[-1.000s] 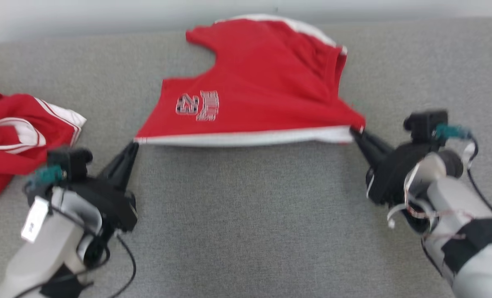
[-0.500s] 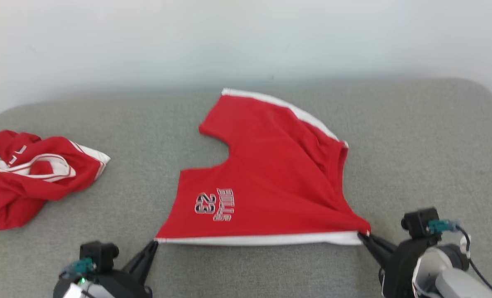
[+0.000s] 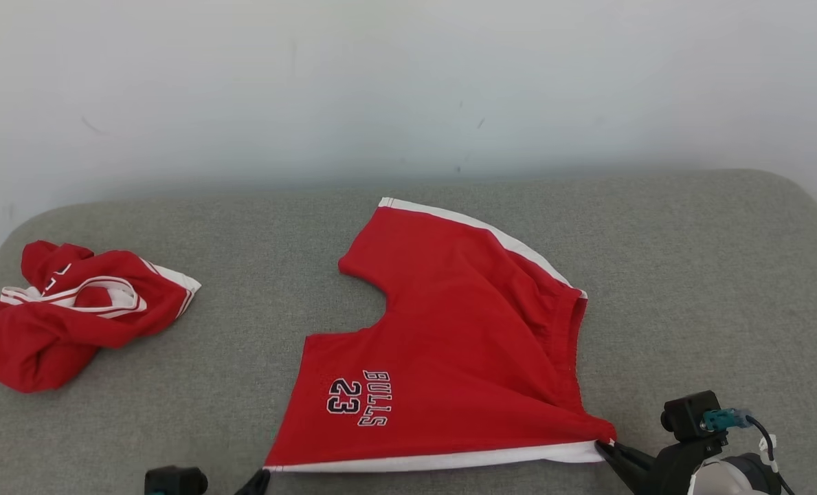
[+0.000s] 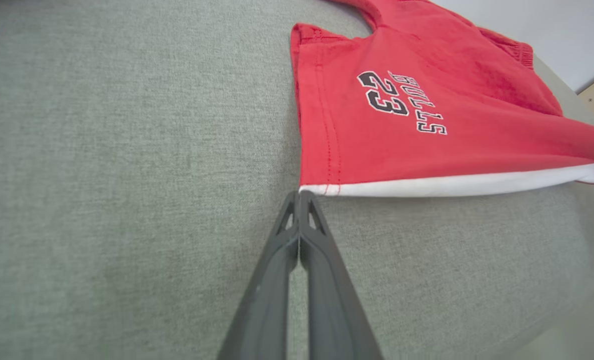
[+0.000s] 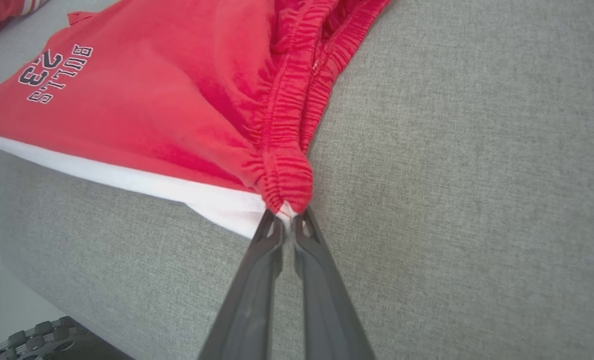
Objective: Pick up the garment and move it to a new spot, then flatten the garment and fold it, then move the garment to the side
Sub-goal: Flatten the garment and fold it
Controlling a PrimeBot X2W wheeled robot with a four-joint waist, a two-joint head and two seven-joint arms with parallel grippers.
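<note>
The left gripper point(image 4: 299, 196) has its jaws pressed tight together, with the very corner of the shorts point(image 3: 449, 344) nipped at their tips. The right gripper point(image 5: 287, 216) has its jaws closed just as narrowly on the gathered end of the elastic waistband point(image 5: 297, 115). Between the two pairs of tips the white band point(image 4: 451, 182) along the near edge runs straight and taut. Beyond the jaws the red cloth spreads away over the grey cushion point(image 3: 690, 275). The "BULLS 23" print point(image 4: 401, 102) lies smooth a little past the left tips, while creases fan out from the right tips along the waistband. Well out to the far side of the left jaws, apart from everything else, lies a crumpled red-and-white garment point(image 3: 71, 323). As I judge it, the shorts have already reached their new spot and the flattening is in hand, nearly done on the left and not yet on the right. The folding and the move to the side are yet to come.
</note>
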